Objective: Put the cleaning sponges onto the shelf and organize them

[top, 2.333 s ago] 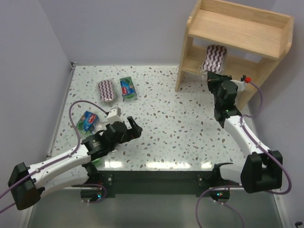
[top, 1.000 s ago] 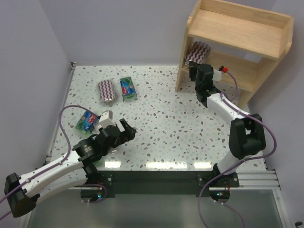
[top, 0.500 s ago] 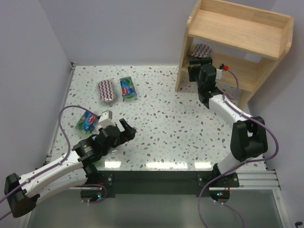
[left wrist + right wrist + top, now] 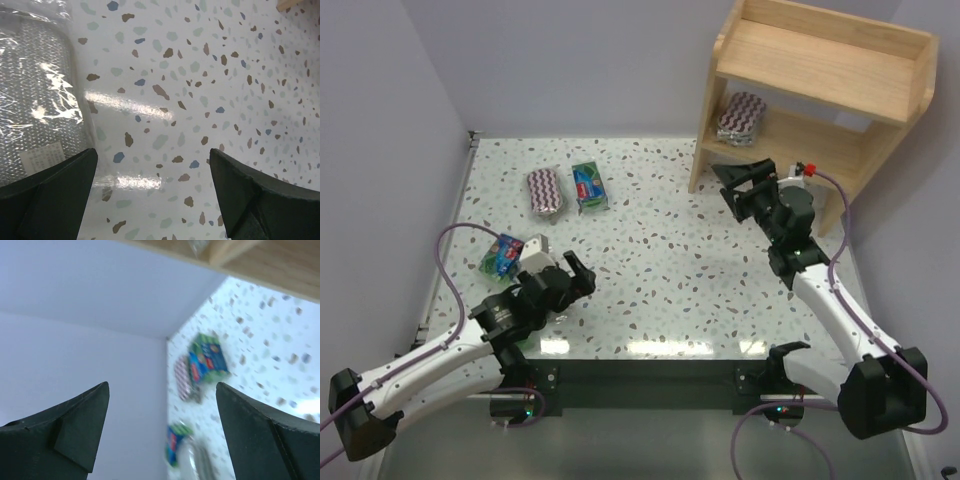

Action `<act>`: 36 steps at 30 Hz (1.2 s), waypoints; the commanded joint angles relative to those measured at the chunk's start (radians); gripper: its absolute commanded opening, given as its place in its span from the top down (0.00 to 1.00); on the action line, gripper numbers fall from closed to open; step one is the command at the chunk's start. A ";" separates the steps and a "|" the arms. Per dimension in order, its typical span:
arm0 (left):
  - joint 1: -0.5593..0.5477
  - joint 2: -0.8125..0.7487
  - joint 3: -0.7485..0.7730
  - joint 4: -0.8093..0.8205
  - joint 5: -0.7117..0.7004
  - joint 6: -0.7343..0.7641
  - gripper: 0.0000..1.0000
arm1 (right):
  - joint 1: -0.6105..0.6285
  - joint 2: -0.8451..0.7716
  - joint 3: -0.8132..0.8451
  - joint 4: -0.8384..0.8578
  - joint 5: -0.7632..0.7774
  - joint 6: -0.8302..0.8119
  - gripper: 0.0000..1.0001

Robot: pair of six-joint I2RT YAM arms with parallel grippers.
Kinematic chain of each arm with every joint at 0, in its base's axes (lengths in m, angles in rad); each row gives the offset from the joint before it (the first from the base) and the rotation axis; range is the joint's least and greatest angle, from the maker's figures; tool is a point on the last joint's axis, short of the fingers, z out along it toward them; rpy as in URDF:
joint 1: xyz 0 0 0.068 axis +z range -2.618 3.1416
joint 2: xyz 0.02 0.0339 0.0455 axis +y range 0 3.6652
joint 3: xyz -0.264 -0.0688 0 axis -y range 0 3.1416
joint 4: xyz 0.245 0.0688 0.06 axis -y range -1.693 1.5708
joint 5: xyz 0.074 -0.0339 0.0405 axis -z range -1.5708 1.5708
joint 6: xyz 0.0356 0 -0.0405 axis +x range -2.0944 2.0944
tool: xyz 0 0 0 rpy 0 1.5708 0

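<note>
Sponge [image 4: 35, 100] beside the wide, empty left gripper [image 4: 152, 152] may get pushed away; right gripper [image 4: 162, 387] is wide too.

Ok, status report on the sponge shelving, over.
Left gripper open, empty; right gripper open, empty. One striped sponge on shelf, lower tier. Striped pack, green pack, second green pack on table. Nothing blocking.
</note>
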State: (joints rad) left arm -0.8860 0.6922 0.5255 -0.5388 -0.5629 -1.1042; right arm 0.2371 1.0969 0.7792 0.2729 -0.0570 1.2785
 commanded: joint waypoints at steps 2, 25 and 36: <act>0.057 0.019 0.044 -0.110 -0.088 0.004 0.00 | 0.011 -0.042 -0.060 -0.233 -0.233 -0.316 0.09; 0.321 0.365 -0.015 0.379 0.400 0.337 0.37 | 0.088 -0.095 -0.261 -0.382 -0.317 -0.643 0.09; 0.315 0.455 -0.261 1.243 0.994 0.132 0.73 | 0.088 -0.103 -0.213 -0.503 -0.242 -0.717 0.10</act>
State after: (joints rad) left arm -0.5644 1.0859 0.3771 0.2447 0.1772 -0.8280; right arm 0.3248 1.0000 0.5217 -0.1745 -0.3412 0.6125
